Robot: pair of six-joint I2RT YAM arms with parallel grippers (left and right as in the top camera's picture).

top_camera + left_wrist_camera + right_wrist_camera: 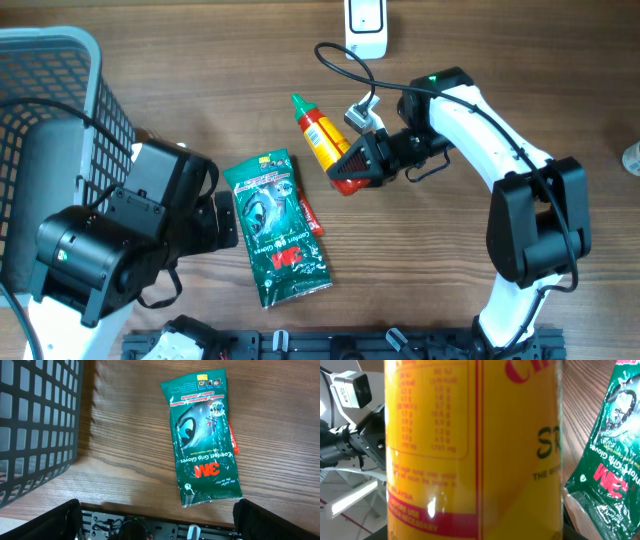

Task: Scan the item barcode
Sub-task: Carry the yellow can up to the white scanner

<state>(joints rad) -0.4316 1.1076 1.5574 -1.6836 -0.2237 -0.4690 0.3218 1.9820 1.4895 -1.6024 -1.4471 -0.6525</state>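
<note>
A sauce bottle (322, 138) with a yellow label, green cap and red contents is held off the table, and my right gripper (366, 160) is shut on its lower end. In the right wrist view the bottle's yellow label (470, 450) fills the middle of the frame and hides the fingers. A barcode shows on the label in the overhead view. A white barcode scanner (366, 25) stands at the far edge. My left gripper (222, 218) is open and empty, left of a green glove packet (275, 228). In the left wrist view the left gripper (160, 522) hovers over bare wood with the packet (206, 440) ahead.
A grey mesh basket (50, 120) takes up the far left, and its wall (35, 425) is close to the left gripper. A black rail (330, 345) runs along the table's near edge. A clear object (632, 158) sits at the right edge.
</note>
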